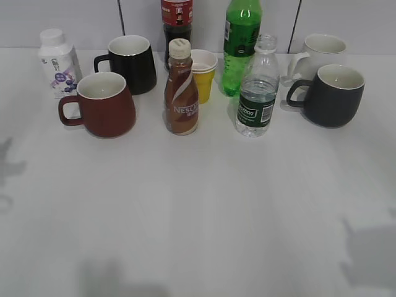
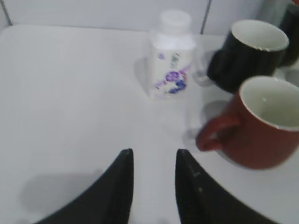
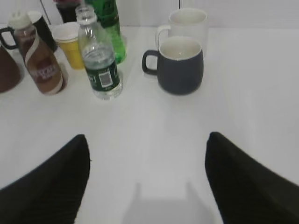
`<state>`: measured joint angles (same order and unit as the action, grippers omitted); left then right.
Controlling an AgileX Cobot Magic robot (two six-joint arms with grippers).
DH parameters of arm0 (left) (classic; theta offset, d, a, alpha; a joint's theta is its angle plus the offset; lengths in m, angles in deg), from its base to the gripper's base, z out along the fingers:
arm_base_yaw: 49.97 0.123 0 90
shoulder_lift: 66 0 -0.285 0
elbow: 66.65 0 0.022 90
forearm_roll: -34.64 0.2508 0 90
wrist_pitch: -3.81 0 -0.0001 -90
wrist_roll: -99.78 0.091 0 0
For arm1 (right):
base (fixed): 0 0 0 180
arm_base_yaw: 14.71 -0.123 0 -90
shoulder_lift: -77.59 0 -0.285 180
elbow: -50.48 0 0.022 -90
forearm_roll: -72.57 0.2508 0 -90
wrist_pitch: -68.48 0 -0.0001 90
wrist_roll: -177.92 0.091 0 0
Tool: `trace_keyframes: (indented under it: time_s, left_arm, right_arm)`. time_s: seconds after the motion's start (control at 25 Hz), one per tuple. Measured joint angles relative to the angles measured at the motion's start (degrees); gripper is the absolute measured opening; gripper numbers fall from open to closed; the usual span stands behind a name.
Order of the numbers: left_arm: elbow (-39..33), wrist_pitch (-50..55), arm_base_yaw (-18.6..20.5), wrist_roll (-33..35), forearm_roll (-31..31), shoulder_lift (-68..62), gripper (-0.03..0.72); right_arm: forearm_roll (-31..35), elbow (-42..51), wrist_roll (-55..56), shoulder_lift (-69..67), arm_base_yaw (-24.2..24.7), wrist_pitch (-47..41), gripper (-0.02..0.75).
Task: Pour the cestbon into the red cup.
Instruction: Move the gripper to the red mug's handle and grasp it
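The cestbon [image 1: 257, 86] is a small clear bottle with a dark green label and no cap. It stands upright right of centre, and shows in the right wrist view [image 3: 99, 56] too. The red cup [image 1: 102, 104] stands upright at the left, handle to the left; it also shows in the left wrist view [image 2: 261, 123]. My left gripper [image 2: 154, 156] is open and empty over bare table, left of the red cup. My right gripper [image 3: 147, 140] is wide open and empty, in front of the cestbon. Neither gripper shows in the exterior view.
A brown Nescafe bottle [image 1: 180, 90] stands between cup and cestbon. Behind are a black mug [image 1: 132, 63], a yellow paper cup [image 1: 203, 74], a green soda bottle [image 1: 241, 46], a dark cola bottle [image 1: 177, 18] and a white bottle [image 1: 58, 62]. A dark grey mug [image 1: 332, 96] and white mug [image 1: 322, 52] stand right.
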<state>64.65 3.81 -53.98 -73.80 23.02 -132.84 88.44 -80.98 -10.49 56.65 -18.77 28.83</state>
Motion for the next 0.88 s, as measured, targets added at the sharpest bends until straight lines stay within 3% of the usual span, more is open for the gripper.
trace_keyframes:
  time_s: [0.36,0.48,0.68,0.88]
  left_arm:
    - [-12.48,-23.34,-16.5,0.0,-0.5,-8.17,0.239]
    - [-12.84,-29.52,-17.71,0.0,-0.5,-13.81,0.258]
    - [-12.84,-48.42,-17.77,0.0,-0.54,-26.11,0.33]
    - [-12.68,-61.11,-17.77,0.0,-0.61,-36.93,0.343]
  right_arm:
    - [3.02,0.36,-8.88,-19.02,-6.58,15.56,0.578]
    - [3.23,0.36,-10.3,-26.36,-7.57,20.56,0.578]
    - [3.29,0.4,-10.52,-37.57,-7.63,31.52,0.578]
    - [3.36,0.4,-10.52,-44.18,-7.63,38.13,0.578]
